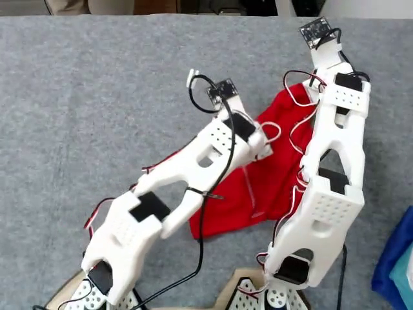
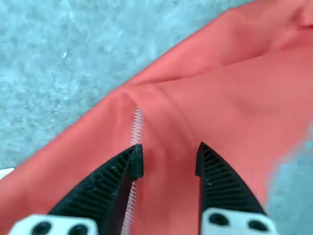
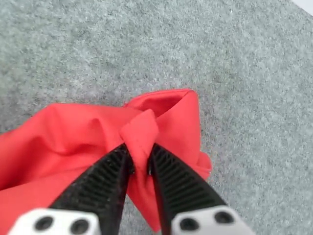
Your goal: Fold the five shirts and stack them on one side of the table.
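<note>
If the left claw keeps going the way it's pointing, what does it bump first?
The red shirt. The left gripper points at its cloth, jaws open, beside a white stitched seam. How close it is, I cannot tell.

Arms (image 1: 206,155) hide much of the red shirt (image 1: 271,184); blue cloth (image 1: 391,250) is edge-cropped.

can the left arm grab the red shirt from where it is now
Probably yes: the left gripper is right above the red shirt, jaws open with cloth between them, and nothing lies in the way.
</note>
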Robot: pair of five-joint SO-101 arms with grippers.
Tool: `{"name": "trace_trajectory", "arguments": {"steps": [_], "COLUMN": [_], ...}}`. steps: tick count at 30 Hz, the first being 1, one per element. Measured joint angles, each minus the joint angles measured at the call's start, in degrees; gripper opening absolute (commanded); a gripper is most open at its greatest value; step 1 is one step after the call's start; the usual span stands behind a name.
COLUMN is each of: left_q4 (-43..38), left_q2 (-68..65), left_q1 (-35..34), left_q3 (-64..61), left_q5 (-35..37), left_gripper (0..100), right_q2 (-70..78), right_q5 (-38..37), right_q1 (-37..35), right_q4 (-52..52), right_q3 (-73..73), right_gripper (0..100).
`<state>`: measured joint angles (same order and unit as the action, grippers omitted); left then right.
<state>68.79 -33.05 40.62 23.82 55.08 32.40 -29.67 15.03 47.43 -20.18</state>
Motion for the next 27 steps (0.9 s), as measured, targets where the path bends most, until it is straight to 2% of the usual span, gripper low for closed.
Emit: {"name": "trace_trajectory", "arguments": {"steps": [23,27], "left_q4": [-1.23,-1.23], "left_q2": [-18.20,-18.64], "left_q1": [-0.09,-0.09], "left_q3": [18.90,19.69], "left_q5": [0.26,0.26], "left_gripper": [19,8], "right_q2": [0.00,0.00], "right_q5": [0.00,0.00], "right_q1": [0.00,0.00], "right_q4": [0.00,0.00], "right_q3": [0.00,0.00], "right_gripper": [0.9,0.9]}}
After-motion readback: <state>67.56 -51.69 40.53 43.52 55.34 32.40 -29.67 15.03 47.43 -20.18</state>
